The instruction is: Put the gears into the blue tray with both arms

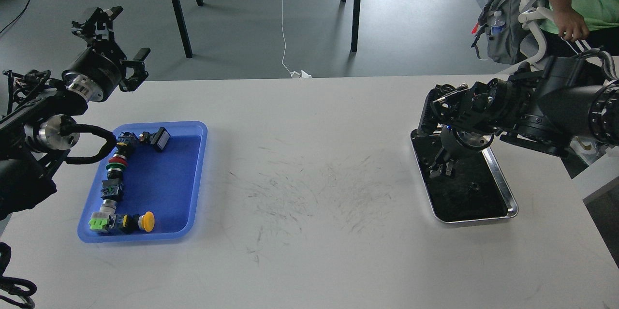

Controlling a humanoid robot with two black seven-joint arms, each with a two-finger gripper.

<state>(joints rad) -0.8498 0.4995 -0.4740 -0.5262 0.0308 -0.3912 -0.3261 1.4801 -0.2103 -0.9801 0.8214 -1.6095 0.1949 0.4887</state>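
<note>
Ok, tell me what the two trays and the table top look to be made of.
Blue tray: likely moulded plastic, matte, with rounded corners and a lighter raised rim.
Silver tray: looks like polished metal; its rim gives bright reflections, and the inside is black.
Table: smooth matte white top, probably laminate, with dark scuffs in the middle.

Left fingers (118, 31) splayed, right arm (556, 106) lowered
</note>
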